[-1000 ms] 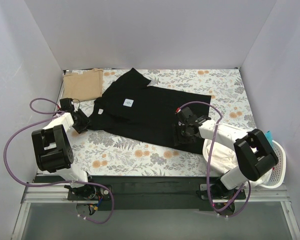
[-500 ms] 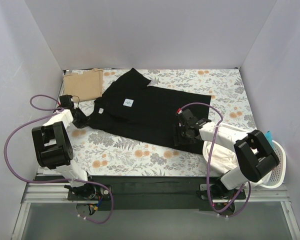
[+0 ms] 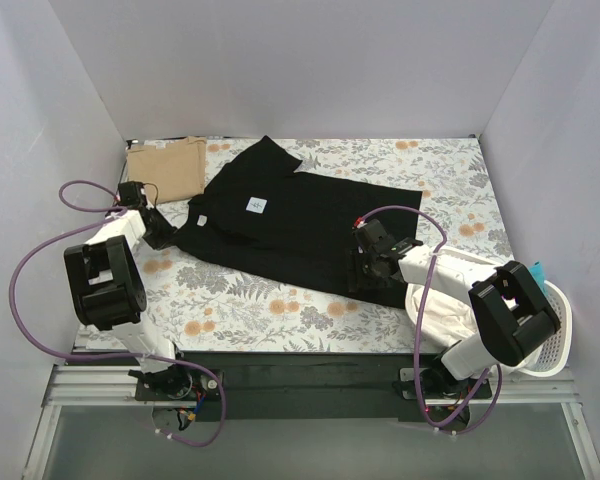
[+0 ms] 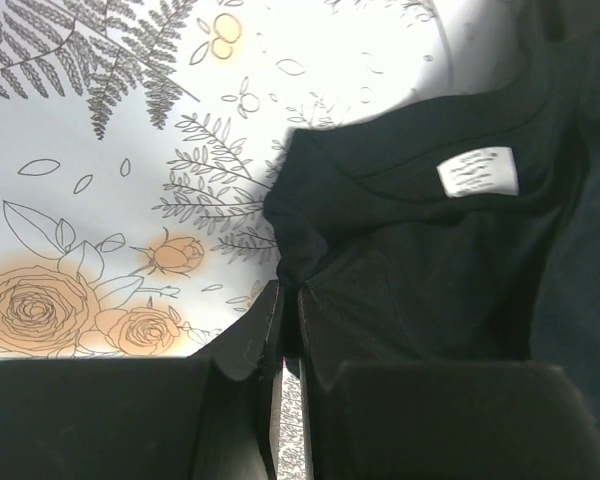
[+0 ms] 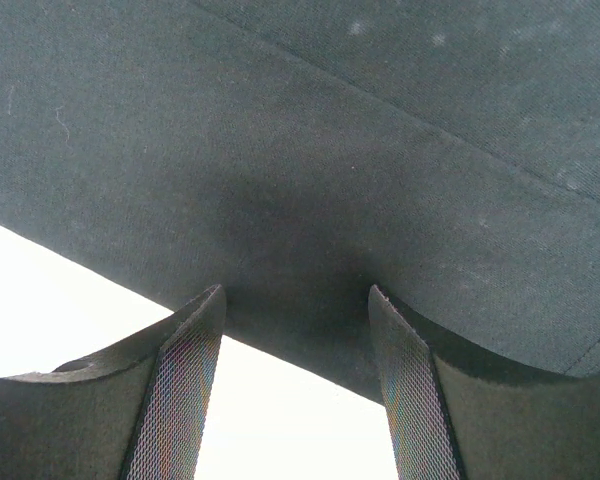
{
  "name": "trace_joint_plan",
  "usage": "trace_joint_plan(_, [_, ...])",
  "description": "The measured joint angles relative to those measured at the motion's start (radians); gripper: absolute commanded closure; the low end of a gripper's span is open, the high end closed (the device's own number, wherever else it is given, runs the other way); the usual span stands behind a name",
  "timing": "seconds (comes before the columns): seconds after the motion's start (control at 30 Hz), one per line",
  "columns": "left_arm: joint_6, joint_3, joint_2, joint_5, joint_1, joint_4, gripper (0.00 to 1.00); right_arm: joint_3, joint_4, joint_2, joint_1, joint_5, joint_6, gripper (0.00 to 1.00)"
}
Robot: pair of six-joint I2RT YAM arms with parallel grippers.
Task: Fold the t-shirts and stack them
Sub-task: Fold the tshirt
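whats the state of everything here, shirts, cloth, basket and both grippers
black t-shirt, spread out, unfolded
tan t-shirt, folded, at the far left corner
floral cloth, laid flat under the black t-shirt
left gripper, shut on the black t-shirt near its collar
right gripper, open, fingers either side of the black t-shirt's hem
basket, upright at the near right edge

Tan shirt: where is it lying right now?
In the top view the tan shirt lies at the table's far left corner, just left of the black shirt and beyond the left gripper.
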Motion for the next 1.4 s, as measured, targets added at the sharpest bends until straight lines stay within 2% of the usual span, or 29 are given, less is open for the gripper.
trace_joint_plan(0.1, [0.002, 0.000, 0.019, -0.017, 0.000, -0.006, 0.76, 0.000, 0.002, 0.000, 0.000, 0.000, 0.003, 0.33])
trace_joint_plan(0.17, [0.008, 0.000, 0.021, -0.056, 0.000, -0.012, 0.57, 0.000, 0.002, 0.000, 0.000, 0.000, 0.004, 0.33])
trace_joint_plan(0.2, [0.010, 0.000, 0.021, -0.079, 0.002, -0.011, 0.54, 0.000, 0.002, 0.000, 0.000, 0.000, 0.004, 0.33])
trace_joint_plan(0.27, [0.005, 0.001, 0.020, -0.116, 0.006, -0.011, 0.49, 0.000, 0.002, 0.000, 0.000, 0.001, 0.005, 0.33])
trace_joint_plan(0.57, [-0.003, 0.001, -0.054, -0.161, 0.023, -0.001, 0.46, 0.000, 0.002, 0.000, 0.001, 0.003, 0.006, 0.33])
trace_joint_plan(0.93, [-0.020, 0.002, 0.033, -0.076, 0.020, 0.031, 0.51, -0.006, 0.007, -0.007, 0.000, 0.003, 0.011, 0.33])
trace_joint_plan(1.07, [-0.020, 0.011, 0.062, -0.071, 0.008, 0.033, 0.55, -0.006, 0.008, -0.007, 0.000, 0.003, 0.014, 0.33])
trace_joint_plan(1.13, [-0.022, 0.018, 0.079, -0.071, 0.002, 0.039, 0.70, -0.006, 0.008, -0.007, 0.000, 0.003, 0.014, 0.33])
trace_joint_plan(1.27, [-0.021, 0.019, 0.086, -0.069, -0.006, 0.047, 0.84, -0.008, 0.008, -0.008, 0.000, 0.004, 0.015, 0.33])
trace_joint_plan(1.37, [-0.019, 0.015, 0.086, -0.053, -0.007, 0.057, 0.99, -0.013, 0.013, -0.013, 0.000, 0.004, 0.016, 0.33])
trace_joint_plan(1.4, [-0.019, 0.011, 0.086, -0.049, -0.007, 0.060, 1.00, -0.014, 0.014, -0.014, 0.000, 0.004, 0.016, 0.33])
